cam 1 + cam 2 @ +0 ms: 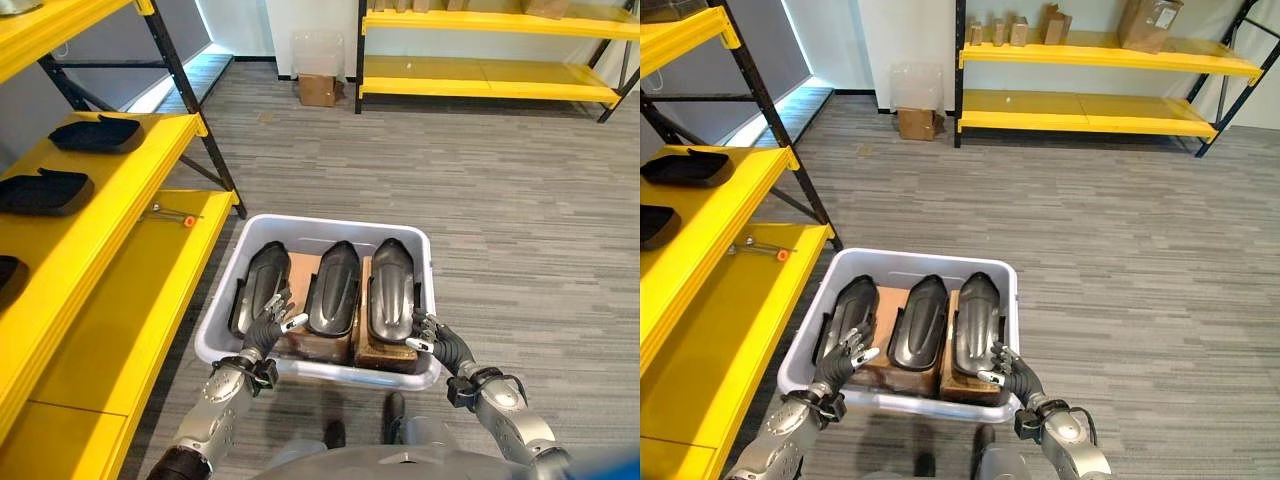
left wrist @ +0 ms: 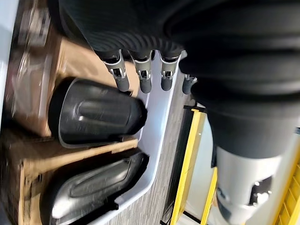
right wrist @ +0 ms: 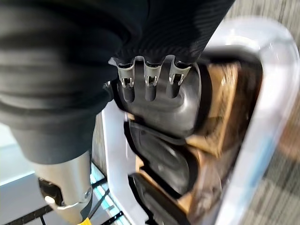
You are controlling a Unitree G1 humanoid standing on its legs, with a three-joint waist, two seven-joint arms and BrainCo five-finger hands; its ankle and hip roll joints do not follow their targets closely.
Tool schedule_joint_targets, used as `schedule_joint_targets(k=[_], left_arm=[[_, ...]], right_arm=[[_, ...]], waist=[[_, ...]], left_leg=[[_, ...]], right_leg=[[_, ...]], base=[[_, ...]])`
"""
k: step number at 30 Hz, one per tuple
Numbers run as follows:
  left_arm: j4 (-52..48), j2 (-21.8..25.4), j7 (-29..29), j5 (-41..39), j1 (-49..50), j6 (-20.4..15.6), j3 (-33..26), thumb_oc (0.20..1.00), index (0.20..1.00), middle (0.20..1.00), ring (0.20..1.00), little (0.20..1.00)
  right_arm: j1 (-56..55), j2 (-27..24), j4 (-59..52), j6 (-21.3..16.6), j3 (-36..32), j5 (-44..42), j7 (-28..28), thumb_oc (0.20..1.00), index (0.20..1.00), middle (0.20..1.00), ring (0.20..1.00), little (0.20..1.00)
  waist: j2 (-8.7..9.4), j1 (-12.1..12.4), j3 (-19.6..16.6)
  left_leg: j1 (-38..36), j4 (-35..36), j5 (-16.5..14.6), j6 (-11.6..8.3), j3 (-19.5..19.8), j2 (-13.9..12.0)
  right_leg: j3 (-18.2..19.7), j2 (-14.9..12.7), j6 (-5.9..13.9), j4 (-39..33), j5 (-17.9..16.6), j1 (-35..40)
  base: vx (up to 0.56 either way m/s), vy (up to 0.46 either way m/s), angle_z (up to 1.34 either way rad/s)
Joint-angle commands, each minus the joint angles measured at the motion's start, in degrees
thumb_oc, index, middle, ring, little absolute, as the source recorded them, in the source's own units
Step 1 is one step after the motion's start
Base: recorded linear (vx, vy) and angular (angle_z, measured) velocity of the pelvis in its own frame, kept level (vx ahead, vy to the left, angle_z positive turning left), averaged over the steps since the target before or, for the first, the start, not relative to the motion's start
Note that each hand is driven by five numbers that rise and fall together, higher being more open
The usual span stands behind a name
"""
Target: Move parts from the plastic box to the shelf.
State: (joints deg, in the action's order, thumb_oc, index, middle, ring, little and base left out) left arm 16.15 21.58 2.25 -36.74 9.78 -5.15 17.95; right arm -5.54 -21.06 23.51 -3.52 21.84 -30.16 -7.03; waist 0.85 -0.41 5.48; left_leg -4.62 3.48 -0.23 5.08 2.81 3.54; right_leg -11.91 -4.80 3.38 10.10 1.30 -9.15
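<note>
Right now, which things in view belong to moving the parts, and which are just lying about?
Job in hand:
- plastic box on the floor
- three black parts in it, on brown blocks
- yellow shelf, black parts already on it
- left robot hand, right robot hand, both at the box's near end

Lying about:
- cardboard box
- far shelf with cartons
- small tool

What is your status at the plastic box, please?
Left hand and right hand open, over near ends of black moulded parts. Three remain in grey plastic box. Nothing obstructing.
</note>
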Motion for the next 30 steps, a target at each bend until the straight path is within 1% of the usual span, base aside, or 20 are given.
schedule_joint_targets(k=[1, 4, 7, 11, 13, 14, 15, 16, 17, 18, 19, 20, 21, 23, 24, 25, 26, 27, 30], left_arm=[[-3.7, 1.1, 1.7, 0.5, -0.6, -2.0, -1.4, 1.000, 1.000, 1.000, 1.000, 1.000], [-3.5, 0.8, 1.7, 0.0, 0.0, -1.6, -1.1, 1.000, 1.000, 1.000, 1.000, 1.000], [-3.5, 0.7, 1.7, 0.0, 0.2, -1.5, -1.1, 1.000, 1.000, 1.000, 1.000, 1.000], [-3.3, 0.6, 1.4, -0.4, -0.1, -1.7, -1.1, 1.000, 1.000, 1.000, 1.000, 1.000], [-3.4, 0.3, 1.1, -0.5, -0.2, -1.6, -1.4, 1.000, 1.000, 1.000, 1.000, 1.000], [-3.3, 0.3, 1.1, -0.4, -0.5, -1.7, -1.5, 1.000, 1.000, 1.000, 1.000, 1.000], [-3.4, 0.2, 1.1, -0.5, -0.8, -1.7, -1.5, 1.000, 1.000, 1.000, 1.000, 1.000], [-3.5, 0.2, 1.1, -0.7, -1.5, -2.0, -1.5, 1.000, 1.000, 1.000, 1.000, 1.000], [-3.4, 0.1, 1.0, -1.0, -1.6, -2.0, -1.6, 1.000, 1.000, 1.000, 1.000, 1.000], [-3.1, 0.0, 1.0, -1.1, -1.7, -2.0, -1.6, 1.000, 1.000, 1.000, 1.000, 1.000], [-3.2, 0.0, 1.1, -1.3, -1.5, -1.9, -1.6, 1.000, 1.000, 1.000, 1.000, 1.000], [-3.1, 0.0, 0.9, -1.4, -1.6, -1.9, -1.4, 1.000, 1.000, 1.000, 1.000, 1.000], [-3.2, 0.0, 0.7, -1.4, -1.7, -1.9, -1.3, 1.000, 1.000, 1.000, 1.000, 1.000], [-3.5, -0.1, 0.1, -1.6, -1.8, -1.8, -0.9, 1.000, 1.000, 1.000, 1.000, 1.000], [-3.7, -0.2, 0.2, -1.5, -1.9, -1.8, -0.6, 1.000, 1.000, 1.000, 1.000, 1.000], [-3.7, -0.3, 0.4, -1.5, -2.0, -1.8, -0.5, 1.000, 1.000, 1.000, 1.000, 1.000], [-3.2, -0.7, 0.6, -1.0, -2.2, -2.0, -0.4, 1.000, 1.000, 1.000, 1.000, 1.000], [-2.9, -0.8, 0.3, -0.7, -2.5, -2.5, -0.8, 1.000, 1.000, 1.000, 1.000, 1.000], [-3.6, 0.0, 0.4, -1.7, -3.2, -3.2, -1.3, 1.000, 1.000, 1.000, 1.000, 1.000]], right_arm=[[0.0, -1.0, -3.8, -2.4, -0.6, -1.1, -0.5, 1.000, 1.000, 1.000, 1.000, 1.000], [-0.9, -1.3, -3.4, -2.4, -1.2, -1.6, -0.4, 1.000, 1.000, 1.000, 1.000, 1.000], [-1.0, -1.5, -3.5, -2.3, -1.4, -1.6, -0.5, 1.000, 1.000, 1.000, 1.000, 1.000], [-0.6, -1.8, -3.9, -2.4, -1.4, -1.8, -0.6, 1.000, 1.000, 1.000, 1.000, 1.000], [-0.2, -2.0, -4.1, -2.6, -1.4, -1.6, -0.5, 1.000, 1.000, 1.000, 1.000, 1.000], [0.1, -2.1, -4.1, -2.8, -1.5, -1.7, -0.5, 1.000, 1.000, 1.000, 1.000, 1.000], [0.3, -2.3, -4.3, -3.0, -1.7, -1.8, -0.3, 1.000, 1.000, 1.000, 1.000, 1.000], [0.9, -2.9, -4.4, -3.3, -1.8, -2.2, 0.0, 1.000, 1.000, 1.000, 1.000, 1.000], [1.1, -3.1, -4.6, -3.3, -1.8, -2.2, 0.1, 1.000, 1.000, 1.000, 1.000, 1.000], [1.3, -3.3, -4.4, -3.4, -1.7, -2.2, 0.1, 1.000, 1.000, 1.000, 1.000, 1.000], [1.3, -3.5, -4.6, -3.4, -1.6, -2.3, 0.2, 1.000, 1.000, 1.000, 1.000, 1.000], [1.2, -3.5, -4.7, -3.5, -1.5, -2.5, 0.4, 1.000, 1.000, 1.000, 1.000, 1.000], [1.2, -3.5, -4.7, -3.5, -1.6, -2.7, 0.6, 1.000, 1.000, 1.000, 1.000, 1.000], [1.0, -3.5, -4.4, -3.7, -1.9, -3.7, 1.1, 1.000, 1.000, 1.000, 1.000, 1.000], [0.9, -3.6, -4.4, -3.7, -2.2, -4.0, 1.2, 1.000, 1.000, 1.000, 1.000, 1.000], [0.7, -3.7, -4.5, -3.7, -2.4, -4.3, 1.2, 1.000, 1.000, 1.000, 1.000, 1.000], [1.0, -3.4, -3.7, -3.7, -2.6, -4.5, 1.1, 1.000, 1.000, 1.000, 1.000, 1.000], [1.6, -3.2, -3.1, -3.7, -2.6, -4.3, 1.3, 1.000, 1.000, 1.000, 1.000, 1.000], [2.5, -2.9, -4.6, -4.1, -2.7, -4.9, 1.3, 1.000, 1.000, 1.000, 1.000, 1.000]], waist=[[0.76, 0.8, -2.9], [0.74, 0.5, -3.5], [0.71, 0.4, -3.6], [0.79, 0.3, -3.3], [1.11, 0.4, -2.7], [1.37, 0.4, -2.4], [1.62, 0.4, -1.6], [2.12, 0.5, 0.3], [2.09, 0.4, 0.6], [2.41, 0.3, 0.6], [2.75, 0.4, 0.6], [3.09, 0.6, 0.5], [3.16, 0.6, 0.5], [2.26, 0.0, 0.1], [1.45, -0.5, 0.0], [0.83, -0.9, 0.0], [-0.18, -1.2, -0.3], [-1.48, -1.4, -0.3], [-2.15, -1.2, 1.2]], left_leg=[[3.1, -1.6, -1.6, -2.42, -3.9, -0.6], [2.3, -1.5, -1.8, -2.86, -3.7, -0.8], [2.3, -1.8, -2.0, -2.99, -3.6, -1.0], [3.0, -3.6, -2.5, -3.61, -3.5, -1.5], [4.2, -6.0, -2.7, -4.44, -3.3, -1.8], [5.7, -8.6, -3.0, -5.02, -3.0, -1.7], [7.3, -11.6, -3.2, -5.65, -3.0, -1.5], [10.7, -18.6, -3.2, -6.97, -3.1, -1.4], [10.9, -19.4, -3.3, -7.15, -3.4, -2.2], [10.7, -19.9, -3.4, -7.14, -3.8, -3.7], [10.1, -19.3, -3.4, -7.13, -3.8, -5.7], [9.2, -18.4, -2.6, -7.25, -3.1, -7.9], [8.6, -17.1, -1.3, -7.55, -2.3, -10.1], [6.3, -11.1, 3.6, -8.98, -0.8, -15.8], [5.9, -8.7, 5.9, -9.69, -0.2, -17.6], [5.2, -6.9, 6.1, -10.18, -1.0, -18.4], [4.5, -5.4, 4.1, -10.34, -1.4, -17.9], [4.6, -4.2, 2.4, -10.58, -2.6, -17.1], [5.8, -6.1, 0.2, -10.13, -4.2, -14.4]], right_leg=[[1.4, 1.2, 1.59, -8.6, -0.6, 10.7], [1.7, 1.7, 1.00, -9.2, -0.1, 12.2], [1.9, 1.8, 0.80, -9.1, 0.3, 12.4], [1.7, 2.1, 0.13, -8.2, 1.2, 12.3], [1.5, 2.3, -0.29, -8.1, 1.5, 12.3], [1.2, 2.3, -0.50, -8.0, 1.8, 12.3], [0.9, 2.2, -0.70, -7.7, 2.0, 12.1], [0.4, 1.7, -1.16, -5.8, 2.3, 11.3], [0.2, 1.7, -1.39, -5.2, 2.4, 10.8], [0.5, 1.6, -1.50, -5.0, 2.5, 10.6], [1.0, 1.5, -1.57, -4.7, 2.7, 10.4], [1.6, 1.2, -1.45, -4.5, 2.7, 10.3], [1.9, 1.0, -1.22, -4.3, 2.8, 10.1], [2.1, 1.0, -0.39, -3.6, 3.6, 9.2], [2.2, 0.8, -0.08, -3.0, 3.9, 8.7], [2.1, 0.4, 0.19, -2.9, 4.0, 8.6], [2.1, -0.2, 1.01, -2.7, 4.2, 8.2], [2.2, -1.7, 1.61, -2.4, 3.3, 7.5], [2.1, -5.1, 3.01, -3.0, 1.3, 7.5]], base=[[0.07, -0.059, -0.09], [0.04, -0.073, -0.02], [0.01, -0.056, 0.04], [-0.05, -0.106, 0.03], [-0.08, -0.135, 0.02], [-0.10, -0.114, 0.02], [-0.21, -0.127, 0.09], [-0.20, -0.087, 0.28], [-0.17, -0.052, 0.51], [-0.03, 0.017, 0.72], [0.00, 0.047, 0.49], [0.01, 0.076, 0.18], [0.01, 0.089, -0.16], [0.02, 0.139, -0.22], [0.03, 0.198, -0.22], [0.03, 0.233, -0.15], [0.05, 0.339, 0.03], [0.03, 0.366, 0.03], [0.02, 0.320, -0.08]])
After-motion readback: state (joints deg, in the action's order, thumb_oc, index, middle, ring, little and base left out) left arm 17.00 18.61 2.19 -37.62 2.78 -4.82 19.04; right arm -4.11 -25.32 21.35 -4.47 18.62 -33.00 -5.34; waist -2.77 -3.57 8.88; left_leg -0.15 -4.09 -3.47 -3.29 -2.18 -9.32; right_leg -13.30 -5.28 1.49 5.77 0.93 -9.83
